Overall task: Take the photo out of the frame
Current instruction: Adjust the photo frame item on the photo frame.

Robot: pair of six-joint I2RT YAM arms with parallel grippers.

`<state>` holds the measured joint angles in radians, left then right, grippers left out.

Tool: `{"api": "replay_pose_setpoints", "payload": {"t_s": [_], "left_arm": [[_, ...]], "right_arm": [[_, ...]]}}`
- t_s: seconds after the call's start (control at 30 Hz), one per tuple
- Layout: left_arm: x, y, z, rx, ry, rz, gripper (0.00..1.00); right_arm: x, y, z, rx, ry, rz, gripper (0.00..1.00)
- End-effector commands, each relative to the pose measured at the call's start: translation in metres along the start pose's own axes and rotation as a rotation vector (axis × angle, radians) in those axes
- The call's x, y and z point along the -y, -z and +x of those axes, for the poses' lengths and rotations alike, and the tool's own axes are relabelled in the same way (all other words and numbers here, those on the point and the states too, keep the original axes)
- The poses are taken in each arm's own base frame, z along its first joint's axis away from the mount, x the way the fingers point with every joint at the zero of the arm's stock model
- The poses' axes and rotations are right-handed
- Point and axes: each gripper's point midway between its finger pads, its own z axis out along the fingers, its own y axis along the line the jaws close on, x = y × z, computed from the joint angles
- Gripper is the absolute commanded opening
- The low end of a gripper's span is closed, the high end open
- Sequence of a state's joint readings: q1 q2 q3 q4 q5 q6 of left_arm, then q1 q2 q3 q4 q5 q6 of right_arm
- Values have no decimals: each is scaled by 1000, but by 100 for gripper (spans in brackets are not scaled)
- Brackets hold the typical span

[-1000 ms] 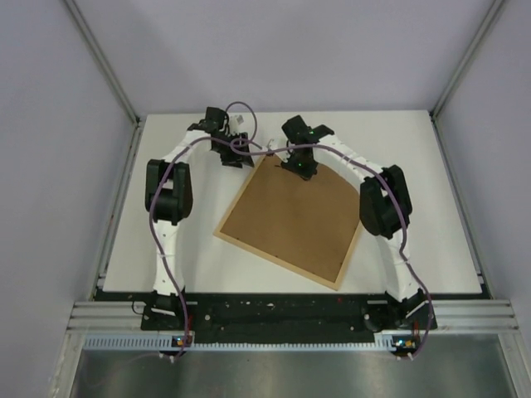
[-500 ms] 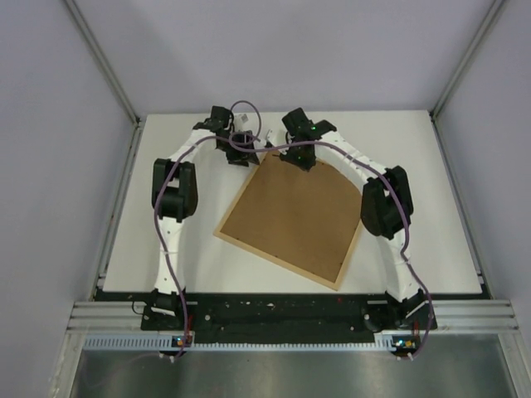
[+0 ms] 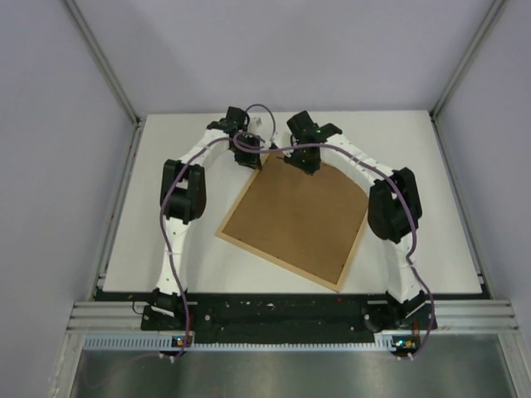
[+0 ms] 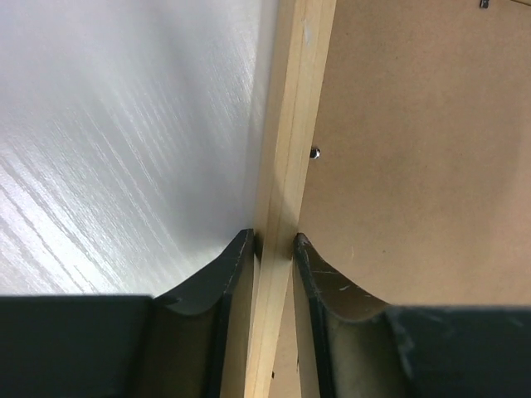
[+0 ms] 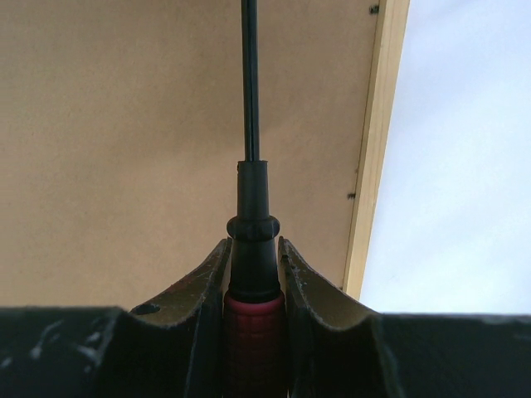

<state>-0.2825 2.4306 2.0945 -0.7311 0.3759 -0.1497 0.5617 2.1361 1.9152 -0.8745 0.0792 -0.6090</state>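
The frame lies face down and turned on the white table, its plain brown backing board facing up. The photo is hidden under the board. My left gripper is at the frame's far corner; in the left wrist view it is shut on the pale wood rim, one finger outside and one over the board. My right gripper is over the far edge, shut on a screwdriver with a red handle; its black shaft points across the board.
A small metal pin sits at the board's edge beside the rim. Small dark tabs dot the rim in the right wrist view. White table lies around the frame, with grey walls on three sides.
My left gripper has moved right to the frame's far corner and closed on its rim. The right gripper has risen slightly. The frame has nudged a little to the right.
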Motion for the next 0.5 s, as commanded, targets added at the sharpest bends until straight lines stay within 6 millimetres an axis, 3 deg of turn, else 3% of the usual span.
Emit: {"api": "replay_pose_setpoints", "payload": {"t_s": [0.0, 0.1, 0.23, 0.47], "left_arm": [[-9, 5, 2, -19, -18, -86, 25], [-16, 4, 7, -37, -8, -126, 18], [-26, 4, 13, -53, 56, -158, 0], [-25, 15, 21, -38, 203, -119, 0]], "right_arm": [[20, 61, -22, 164, -55, 92, 0], [18, 75, -19, 196, -63, 108, 0], [15, 84, -18, 226, -74, 110, 0], [15, 77, -17, 228, -16, 109, 0]]}}
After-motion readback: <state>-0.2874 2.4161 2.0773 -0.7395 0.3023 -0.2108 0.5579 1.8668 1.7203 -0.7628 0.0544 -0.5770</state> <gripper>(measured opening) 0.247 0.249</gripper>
